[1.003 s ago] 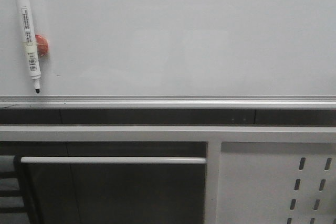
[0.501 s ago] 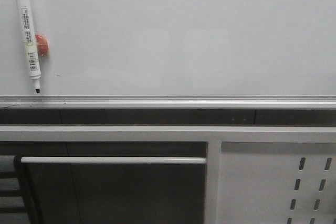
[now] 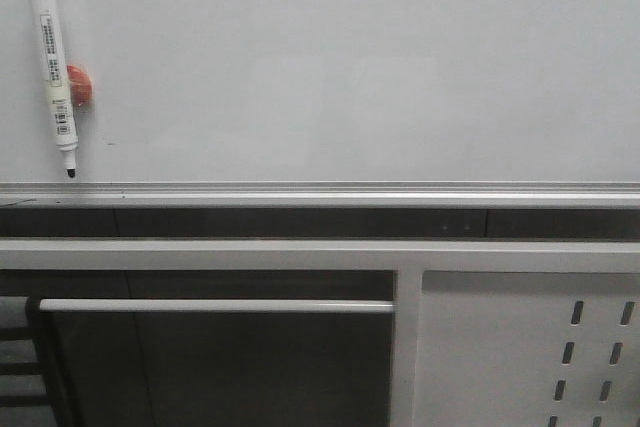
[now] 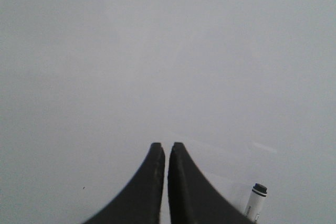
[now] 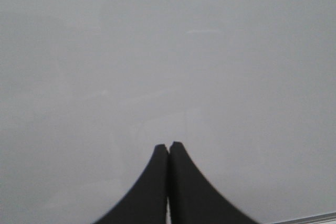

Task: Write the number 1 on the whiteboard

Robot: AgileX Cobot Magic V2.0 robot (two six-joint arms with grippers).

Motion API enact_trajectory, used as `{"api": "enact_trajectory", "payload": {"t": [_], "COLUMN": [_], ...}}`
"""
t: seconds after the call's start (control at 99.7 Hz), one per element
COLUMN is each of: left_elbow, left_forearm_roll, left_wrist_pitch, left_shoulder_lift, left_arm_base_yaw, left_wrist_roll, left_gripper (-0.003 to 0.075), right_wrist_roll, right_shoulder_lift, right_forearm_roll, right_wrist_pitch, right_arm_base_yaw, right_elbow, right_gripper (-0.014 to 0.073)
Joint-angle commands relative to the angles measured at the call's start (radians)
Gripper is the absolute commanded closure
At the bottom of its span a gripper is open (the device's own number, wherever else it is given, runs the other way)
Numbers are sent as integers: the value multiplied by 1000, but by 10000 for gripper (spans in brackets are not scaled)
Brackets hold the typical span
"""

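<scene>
My left pincer (image 4: pixel 164 148) closed, empty, facing whiteboard (image 3: pixel 350 67). My right pincer (image 5: pixel 168 147) closed, empty. Marker (image 3: pixel 54 69) hangs far left on board.

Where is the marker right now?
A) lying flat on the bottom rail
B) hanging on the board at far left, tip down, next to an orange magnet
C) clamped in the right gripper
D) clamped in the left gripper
B: in the front view the marker hangs on the whiteboard at far left, tip down, beside the orange magnet; both grippers are shut on nothing.
</scene>
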Motion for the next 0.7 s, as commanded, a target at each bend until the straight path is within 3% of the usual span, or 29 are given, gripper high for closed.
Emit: {"api": "enact_trajectory", "payload": {"t": [0.0, 0.07, 0.19, 0.451, 0.592, 0.692], "left_elbow": [14, -4, -80, -210, -217, -217], "left_forearm_roll": [-20, 33, 222, 290, 296, 328], "left_wrist_pitch": [-72, -72, -16, 59, -57, -131], "left_shoulder_lift": [24, 61, 139, 385, 557, 681], "left_arm_base_yaw": [-6, -23, -84, -222, -264, -274], "left_wrist_roll": [-21, -42, -115, -133, -133, -131], "left_gripper": [738, 738, 738, 738, 723, 615], "right_wrist_roll": [-3, 0, 72, 65, 65, 65], "right_shoulder_lift": [-5, 11, 21, 21, 21, 21], "right_forearm_roll": [-31, -25, 94, -5, -5, -5], "right_wrist_pitch": [-32, -32, 5, 240, 306, 315], "right_arm_base_yaw": [-2, -2, -2, -2, -2, -2], "right_elbow": [-64, -66, -66, -121, -146, -148], "right_gripper": [672, 673, 673, 673, 673, 673]}}
